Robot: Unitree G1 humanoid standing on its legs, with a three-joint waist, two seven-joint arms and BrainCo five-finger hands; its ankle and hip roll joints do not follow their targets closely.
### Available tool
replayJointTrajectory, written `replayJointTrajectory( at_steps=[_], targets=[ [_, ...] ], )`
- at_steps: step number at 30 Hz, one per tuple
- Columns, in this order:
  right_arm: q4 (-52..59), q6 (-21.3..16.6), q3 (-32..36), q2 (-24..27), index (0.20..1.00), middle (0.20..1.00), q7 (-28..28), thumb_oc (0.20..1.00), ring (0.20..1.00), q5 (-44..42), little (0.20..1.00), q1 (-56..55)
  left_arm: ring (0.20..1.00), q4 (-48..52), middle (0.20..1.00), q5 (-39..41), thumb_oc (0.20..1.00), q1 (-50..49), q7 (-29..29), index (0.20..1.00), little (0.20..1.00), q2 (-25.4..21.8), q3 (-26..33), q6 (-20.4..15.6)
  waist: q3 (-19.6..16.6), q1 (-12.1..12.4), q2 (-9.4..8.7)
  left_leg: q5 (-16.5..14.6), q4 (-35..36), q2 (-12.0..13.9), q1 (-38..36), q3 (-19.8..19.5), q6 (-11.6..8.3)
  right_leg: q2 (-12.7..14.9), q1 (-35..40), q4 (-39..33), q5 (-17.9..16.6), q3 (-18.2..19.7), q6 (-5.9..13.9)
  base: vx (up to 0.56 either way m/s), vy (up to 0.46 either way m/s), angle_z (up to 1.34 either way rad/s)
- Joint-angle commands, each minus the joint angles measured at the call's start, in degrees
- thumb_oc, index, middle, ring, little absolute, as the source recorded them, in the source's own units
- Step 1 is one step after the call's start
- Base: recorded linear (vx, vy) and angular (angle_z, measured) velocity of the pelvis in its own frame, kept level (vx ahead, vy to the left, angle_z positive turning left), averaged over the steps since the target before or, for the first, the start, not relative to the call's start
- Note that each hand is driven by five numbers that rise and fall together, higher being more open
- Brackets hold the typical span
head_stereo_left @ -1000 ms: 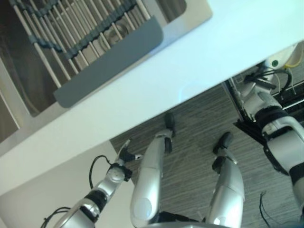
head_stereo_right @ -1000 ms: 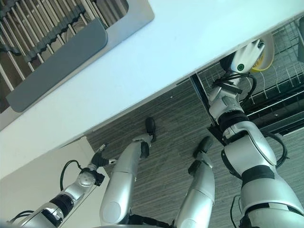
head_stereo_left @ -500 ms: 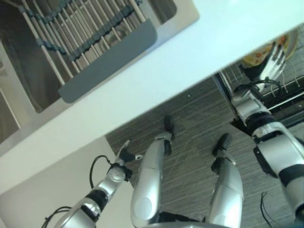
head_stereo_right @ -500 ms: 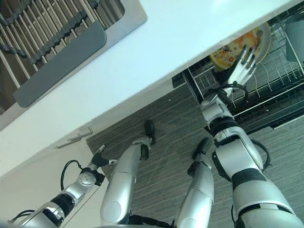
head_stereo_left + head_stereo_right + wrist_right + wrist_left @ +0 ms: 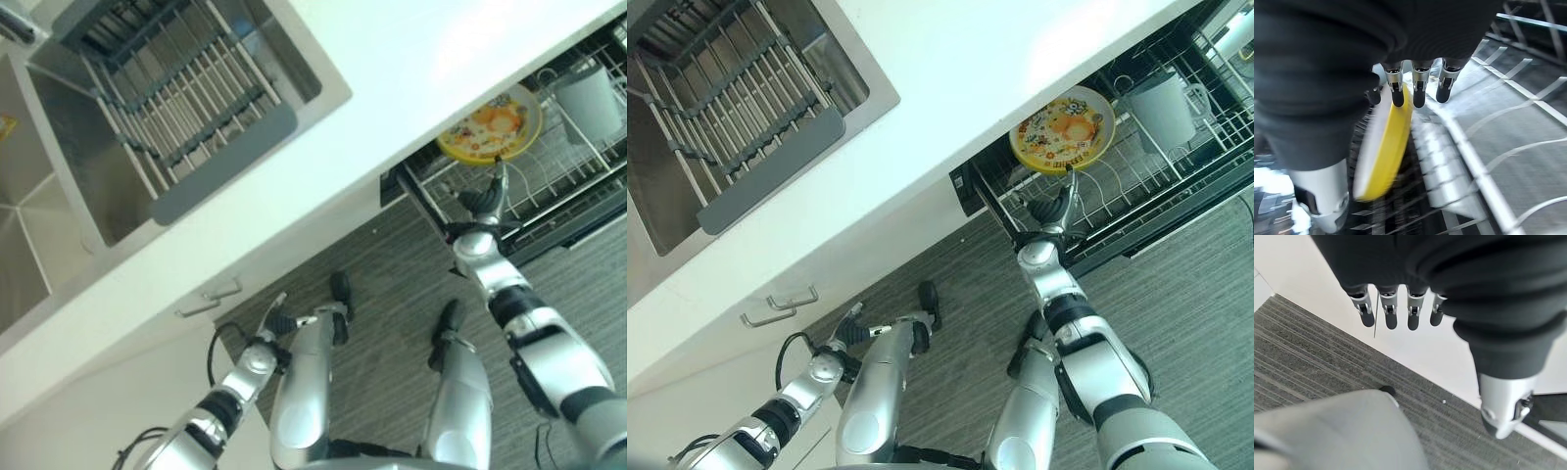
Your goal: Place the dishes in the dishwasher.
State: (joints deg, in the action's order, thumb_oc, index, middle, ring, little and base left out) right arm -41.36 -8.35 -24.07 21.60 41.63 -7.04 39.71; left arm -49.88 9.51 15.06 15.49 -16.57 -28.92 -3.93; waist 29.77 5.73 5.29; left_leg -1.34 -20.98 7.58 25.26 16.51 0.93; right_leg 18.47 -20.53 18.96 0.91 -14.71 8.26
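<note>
Looking down from my left eye, my right hand (image 5: 487, 203) reaches toward the pulled-out dishwasher rack of white wire (image 5: 549, 186). The round yellow plate with an orange pattern (image 5: 490, 124) lies tilted, face up, in that rack just beyond my fingertips, under the edge of the white desk (image 5: 411, 69). A light grey plastic cup (image 5: 590, 101) sits in the rack past the plate, off to my right hand's outer side. My left hand (image 5: 277, 318) hangs low beside the white cabinet front, over the grey striped floor (image 5: 392, 284).

From my right eye the grey slatted drying rack (image 5: 745, 117) lies in the steel sink, well apart from both hands.

In my left wrist view my left hand (image 5: 1396, 308) is relaxed, fingers straight, holding nothing.

In my right wrist view my right hand's fingers (image 5: 1418, 88) are straight and slack. The plate's yellow rim (image 5: 1386, 147) lies between fingers and thumb, and I cannot tell whether they touch it.
</note>
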Motion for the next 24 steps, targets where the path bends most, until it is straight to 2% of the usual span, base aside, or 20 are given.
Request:
replayJointTrajectory(
  at_steps=[1,4,7,9,10,18,24],
  targets=[
    [2.3,-8.3,0.1,1.2,1.000,1.000,-2.7,1.000,1.000,4.5,1.000,-0.4,1.000,-2.0,1.000,-3.4,1.000,-1.0,-0.3,1.000,1.000,0.0,-0.4,0.0,0.0,1.0,-0.42,-3.0,9.0,-1.1,-7.8,-4.1,-2.12,-2.0,0.0,9.0,9.5,-2.6,-1.13,0.02,-0.124,-0.02],
    [5.8,-9.9,-1.5,0.7,1.000,1.000,-3.8,1.000,1.000,4.3,1.000,-3.0,1.000,-2.8,1.000,-5.6,1.000,-2.0,-1.4,1.000,1.000,-0.5,0.6,0.5,0.0,0.5,-1.08,-2.6,10.8,-0.8,-13.1,-4.0,-2.79,-2.7,6.3,5.3,9.0,-2.7,-1.22,0.05,-0.101,-0.02],
    [9.0,-11.1,-1.4,0.4,1.000,1.000,-4.1,1.000,1.000,5.9,1.000,-6.4,1.000,-3.3,1.000,-7.5,1.000,-4.2,-2.4,1.000,1.000,-0.7,1.3,1.4,-2.6,0.0,-1.53,-2.3,12.2,-0.6,-16.1,-4.2,-3.48,-3.2,10.5,1.9,8.6,-2.9,-1.51,0.12,-0.068,-0.01],
    [12.1,-11.0,-1.4,1.1,1.000,1.000,-4.5,1.000,1.000,8.3,1.000,-9.8,1.000,-3.2,1.000,-8.9,1.000,-6.6,-3.6,1.000,1.000,-1.0,1.8,2.0,-5.1,-0.2,-1.81,-2.5,12.4,-0.5,-18.1,-4.7,-3.83,-3.6,13.6,-0.1,8.5,-3.0,-1.83,0.19,-0.080,0.06],
    [13.7,-9.8,-0.9,1.0,1.000,1.000,-4.8,1.000,1.000,6.4,1.000,-12.6,1.000,-3.9,1.000,-11.9,1.000,-9.3,-5.0,1.000,1.000,-1.0,2.4,2.2,-8.2,-0.1,-2.23,-2.0,13.7,-0.8,-21.2,-4.7,-3.23,-4.2,17.9,-3.4,7.2,-3.9,-2.33,0.20,-0.083,0.14],
    [15.6,-10.2,-0.1,-1.7,1.000,1.000,-6.7,1.000,1.000,2.0,1.000,-18.3,1.000,-5.9,1.000,-15.3,1.000,-13.8,-5.2,1.000,1.000,0.1,3.1,2.1,-13.1,-0.9,-2.67,-2.7,15.6,-0.6,-26.6,-4.1,-2.75,-4.9,23.2,-5.8,7.6,-3.5,-2.36,0.11,-0.014,0.02],
    [21.1,-13.2,2.9,-3.4,1.000,1.000,-6.8,1.000,1.000,-2.3,1.000,-23.3,1.000,-7.6,1.000,-13.2,1.000,-16.2,-5.2,1.000,1.000,1.2,5.1,2.6,-16.4,-2.8,-2.95,-3.3,17.3,-0.4,-30.1,-2.7,-2.49,-5.6,26.0,-8.0,7.6,-2.6,-2.20,0.03,0.009,-0.10]
  ],
)
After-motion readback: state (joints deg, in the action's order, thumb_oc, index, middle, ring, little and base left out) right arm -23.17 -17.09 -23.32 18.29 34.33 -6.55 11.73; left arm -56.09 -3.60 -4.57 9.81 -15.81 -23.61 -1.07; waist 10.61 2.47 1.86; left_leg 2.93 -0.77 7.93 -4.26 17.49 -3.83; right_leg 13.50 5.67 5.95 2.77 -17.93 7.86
